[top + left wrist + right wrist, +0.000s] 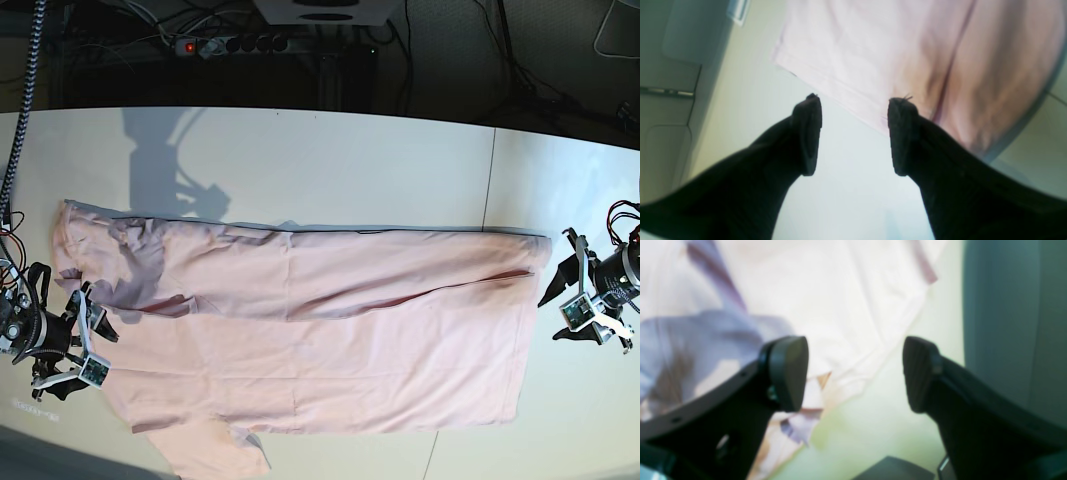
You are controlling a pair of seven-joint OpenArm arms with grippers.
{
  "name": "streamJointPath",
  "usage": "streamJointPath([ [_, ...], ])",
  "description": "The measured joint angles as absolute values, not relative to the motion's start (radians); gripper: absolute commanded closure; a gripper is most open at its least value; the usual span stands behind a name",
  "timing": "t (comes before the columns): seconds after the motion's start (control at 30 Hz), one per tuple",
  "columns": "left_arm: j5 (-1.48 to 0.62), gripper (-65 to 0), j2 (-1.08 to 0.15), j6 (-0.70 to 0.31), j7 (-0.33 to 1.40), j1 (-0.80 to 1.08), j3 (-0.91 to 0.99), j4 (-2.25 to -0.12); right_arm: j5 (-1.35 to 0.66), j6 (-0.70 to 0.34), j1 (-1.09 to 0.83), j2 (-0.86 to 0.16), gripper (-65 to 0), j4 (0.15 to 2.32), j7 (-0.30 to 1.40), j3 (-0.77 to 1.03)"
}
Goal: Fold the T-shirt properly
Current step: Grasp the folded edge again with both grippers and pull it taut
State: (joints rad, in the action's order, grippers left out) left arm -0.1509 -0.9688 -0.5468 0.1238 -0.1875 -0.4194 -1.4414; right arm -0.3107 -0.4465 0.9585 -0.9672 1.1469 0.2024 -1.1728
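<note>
T-shirt lies partly folded across the white table | my left gripper wide, empty, at its right hem | my right gripper wide, empty, at its left edge

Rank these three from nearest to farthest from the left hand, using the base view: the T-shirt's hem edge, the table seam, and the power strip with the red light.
1. The hem edge of the T-shirt, just beside the left hand toward the table's middle.
2. The table seam, a little beyond the hem.
3. The power strip, far off behind the table's back edge.
</note>
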Motion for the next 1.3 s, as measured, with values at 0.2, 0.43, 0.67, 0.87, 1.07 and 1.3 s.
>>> streamJointPath([
  [0.2,-0.289,0.0,-0.913,-0.476,0.263,-0.189,-0.419,-1.441,-0.450,-0.447,0.950,-0.969,0.0,1.147,0.316,-1.136],
  [0.43,-0.591,0.0,-0.776,-0.449,0.556,-0.189,-0.316,-1.441,-0.578,-0.447,0.934,-0.968,0.0,1.132,0.420,-1.127],
  [0.67,-0.689,0.0,-0.717,-0.450,0.757,-0.188,-0.280,-1.441,-0.697,-0.447,0.890,-0.954,0.0,0.981,0.435,-1.092],
  [0.87,-0.681,0.0,-0.684,-0.450,0.775,-0.188,-0.280,-1.441,-0.757,-0.447,0.673,-0.858,0.0,0.891,0.457,-0.832],
  [1.07,-0.651,0.0,-0.675,-0.450,0.771,-0.183,-0.280,-1.440,-0.751,-0.448,0.510,-0.785,0.0,0.878,0.444,-0.527],
  [1.3,-0.625,0.0,-0.612,-0.450,0.769,-0.184,-0.280,-1.408,-0.686,-0.446,0.380,-0.721,0.0,0.872,0.384,-0.361],
])
